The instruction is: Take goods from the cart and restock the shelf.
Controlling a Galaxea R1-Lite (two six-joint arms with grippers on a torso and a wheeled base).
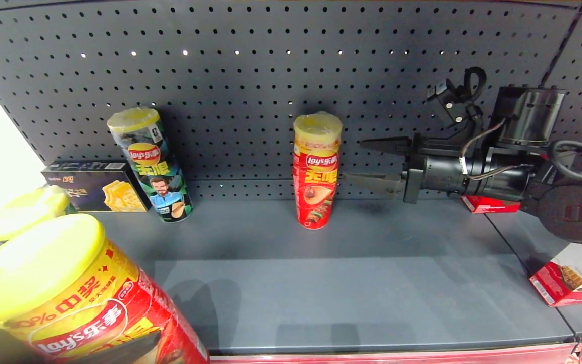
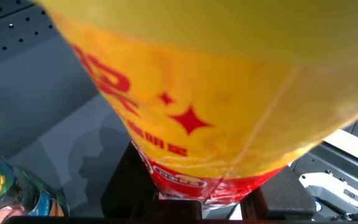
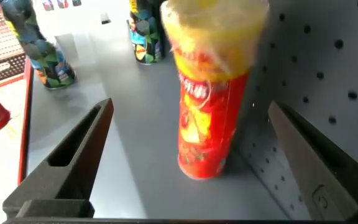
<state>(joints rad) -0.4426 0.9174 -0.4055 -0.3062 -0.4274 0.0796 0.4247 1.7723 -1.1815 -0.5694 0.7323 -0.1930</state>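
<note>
A red chip can [image 1: 316, 172] with a yellow lid stands upright at the back middle of the grey shelf [image 1: 351, 288], against the pegboard. My right gripper [image 1: 367, 163] is open just to its right, fingertips level with the can's side and nothing held. In the right wrist view the same can [image 3: 213, 93] stands ahead between the spread fingers [image 3: 73, 162]. A second red chip can [image 1: 68, 293] is held at the near left, close to the head camera. It shows large in the left wrist view as the can [image 2: 216, 93], with my left gripper [image 2: 194, 202] shut around its lower body.
A dark green chip can [image 1: 149, 164] leans at the back left beside a dark box [image 1: 96, 192]. Another yellow lid [image 1: 28, 210] shows at the far left. A small red box [image 1: 490, 203] and a biscuit box [image 1: 579, 273] lie to the right. The shelf's front has free room.
</note>
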